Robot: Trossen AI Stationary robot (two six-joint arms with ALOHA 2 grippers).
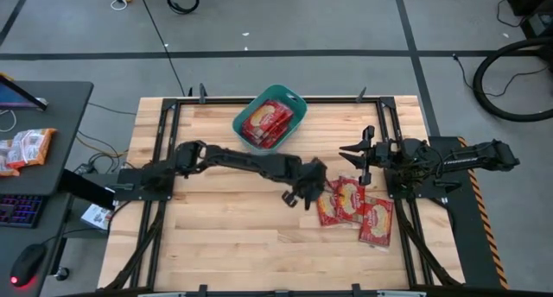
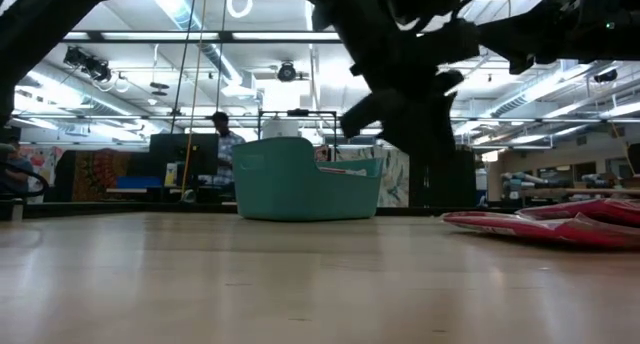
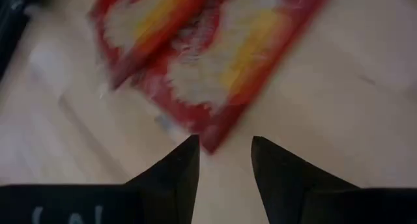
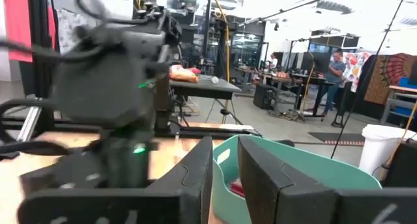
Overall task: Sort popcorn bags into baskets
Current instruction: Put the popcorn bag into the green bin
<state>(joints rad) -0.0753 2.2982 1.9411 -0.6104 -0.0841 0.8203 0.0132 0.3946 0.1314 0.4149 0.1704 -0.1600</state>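
The teal basket (image 1: pixel 270 117) (image 2: pixel 308 180) stands near the table's far edge with several red popcorn bags (image 1: pixel 266 123) lying in it. Three more red bags (image 1: pixel 352 207) (image 2: pixel 560 225) lie flat and overlapping on the table's right part. My left gripper (image 1: pixel 302 194) (image 3: pixel 225 152) hovers open just left of this pile, with the corner of the nearest bag (image 3: pixel 210 140) right ahead of its fingertips, apart from them. My right gripper (image 1: pixel 356 155) (image 4: pixel 225 165) waits above the table's right side, pointing toward the basket (image 4: pixel 306 178), with a narrow gap between its fingers.
A side desk left of the table carries an orange-and-white packet (image 1: pixel 26 148), a keyboard and a mouse. Black frame rails run along the table's left and right sides (image 1: pixel 393 142). Bare wood lies between the basket and the table's near edge. People stand in the room beyond.
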